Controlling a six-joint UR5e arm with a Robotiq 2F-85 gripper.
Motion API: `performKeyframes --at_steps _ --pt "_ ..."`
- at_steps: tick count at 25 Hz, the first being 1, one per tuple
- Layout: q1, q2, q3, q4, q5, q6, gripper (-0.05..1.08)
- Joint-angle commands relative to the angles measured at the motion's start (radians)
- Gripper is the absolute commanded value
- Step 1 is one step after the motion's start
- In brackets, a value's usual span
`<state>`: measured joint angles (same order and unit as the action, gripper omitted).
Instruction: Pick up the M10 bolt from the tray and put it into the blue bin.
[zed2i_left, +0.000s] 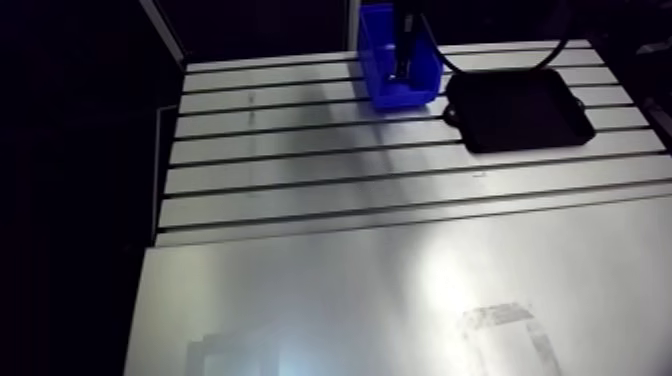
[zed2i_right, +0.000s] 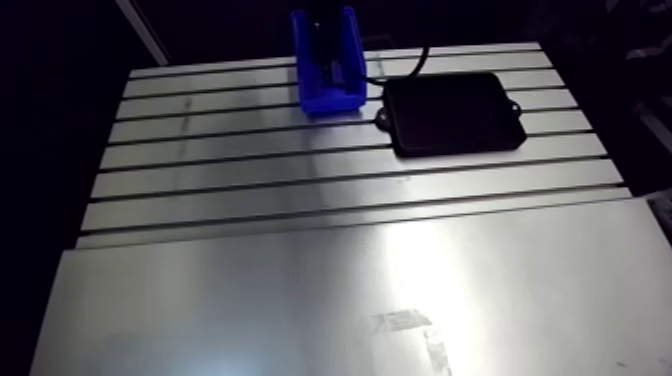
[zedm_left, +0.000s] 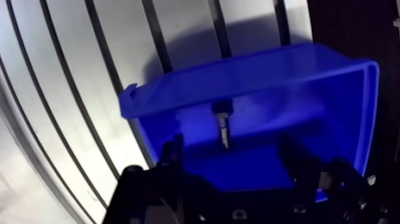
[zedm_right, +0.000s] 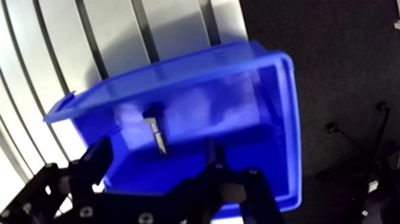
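Note:
The blue bin stands at the table's far edge, directly under my gripper. A grey M10 bolt lies inside it near the bin's long wall, head away from the gripper and tip toward it. The two dark fingers stand wide apart above the bin's floor, and neither touches the bolt. In the arm view the wrist comes down into the blue bin. The black tray sits just right of the bin with nothing showing in it.
The slotted aluminium table stretches toward the camera, with a smooth metal sheet at the front. A black cable curves behind the tray. Past the bin the table ends and dark floor shows.

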<state>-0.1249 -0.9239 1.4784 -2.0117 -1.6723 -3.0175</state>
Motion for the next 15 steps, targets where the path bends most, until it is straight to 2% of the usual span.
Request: performKeyframes --at_steps 1,6,8,11,13,15 --pt "0.001 -0.057 -0.008 0.006 -0.017 -0.006 0.01" --pt "0.001 -0.129 -0.011 0.017 -0.017 0.001 0.01" --pt "0.001 -0.158 -0.022 0.060 -0.016 0.008 0.01" --pt "0.001 -0.197 -0.054 0.162 -0.010 0.096 0.01" --pt "0.001 -0.227 -0.070 0.189 -0.002 0.166 0.01" --pt "0.001 -0.252 -0.068 0.202 -0.007 0.243 0.01"
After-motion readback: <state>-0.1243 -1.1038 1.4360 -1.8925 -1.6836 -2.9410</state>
